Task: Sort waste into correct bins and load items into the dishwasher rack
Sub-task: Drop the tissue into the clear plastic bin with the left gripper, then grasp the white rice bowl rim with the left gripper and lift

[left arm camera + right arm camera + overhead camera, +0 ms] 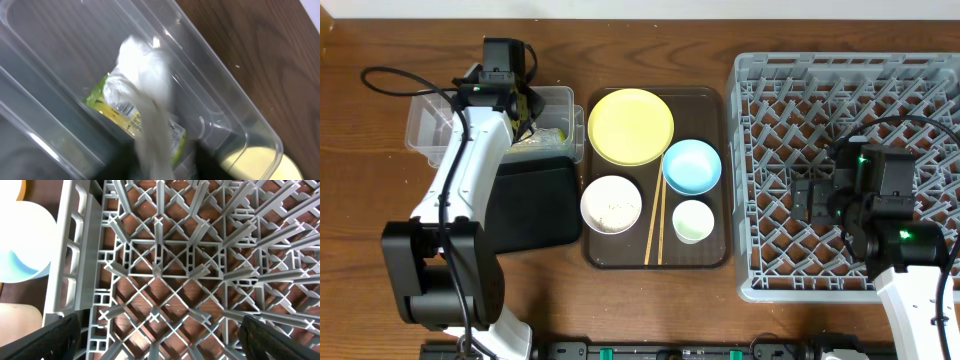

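Two waste pieces at clear tub, 10 o'clock: wrapper in, tissue at left gripper, grip unclear. Right gripper gaping, empty, over rack, 3 o'clock. Dishes, chopsticks unracked.

No readable text; blurry print on wrapper.

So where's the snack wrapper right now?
The wrapper lies inside the clear tub, at the table's left in the overhead view, partly hidden by the white tissue.
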{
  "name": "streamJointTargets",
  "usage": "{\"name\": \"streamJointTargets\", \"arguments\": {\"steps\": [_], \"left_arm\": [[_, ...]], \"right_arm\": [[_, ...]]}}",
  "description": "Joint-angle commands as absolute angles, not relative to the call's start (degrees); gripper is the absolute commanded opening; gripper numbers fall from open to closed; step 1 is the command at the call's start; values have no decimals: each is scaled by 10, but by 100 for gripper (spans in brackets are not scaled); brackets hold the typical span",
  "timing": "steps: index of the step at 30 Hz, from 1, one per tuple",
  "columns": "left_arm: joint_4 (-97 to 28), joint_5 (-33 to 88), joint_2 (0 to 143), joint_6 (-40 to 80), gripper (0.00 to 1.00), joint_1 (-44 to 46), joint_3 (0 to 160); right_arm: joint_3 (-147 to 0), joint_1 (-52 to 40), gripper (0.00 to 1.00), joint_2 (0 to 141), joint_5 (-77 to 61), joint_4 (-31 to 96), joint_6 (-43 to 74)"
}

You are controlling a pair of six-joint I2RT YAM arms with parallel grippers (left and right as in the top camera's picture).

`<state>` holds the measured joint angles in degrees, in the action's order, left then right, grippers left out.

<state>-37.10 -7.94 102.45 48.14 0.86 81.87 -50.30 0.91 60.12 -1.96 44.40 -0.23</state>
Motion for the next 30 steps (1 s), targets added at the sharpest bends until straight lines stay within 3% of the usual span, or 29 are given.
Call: {"name": "streamJointTargets", "arguments": {"steps": [1, 4, 9, 15, 30], "left_arm": [[-370, -91, 1018, 493, 63, 9, 814], [-376, -90, 998, 477, 70, 12, 814], [-410, -45, 957, 403, 72, 46, 814], [-457, -30, 957, 265, 71, 149, 810], [-516, -29, 1054, 258, 68, 334, 807]], "right_arm": [[-516, 14, 99, 600, -25, 446, 6], [-516, 14, 99, 600, -24, 446, 6], [-516, 14, 99, 600, -24, 445, 6], [-516, 14, 99, 600, -24, 446, 6], [-516, 14, 99, 600, -24, 446, 6]]}}
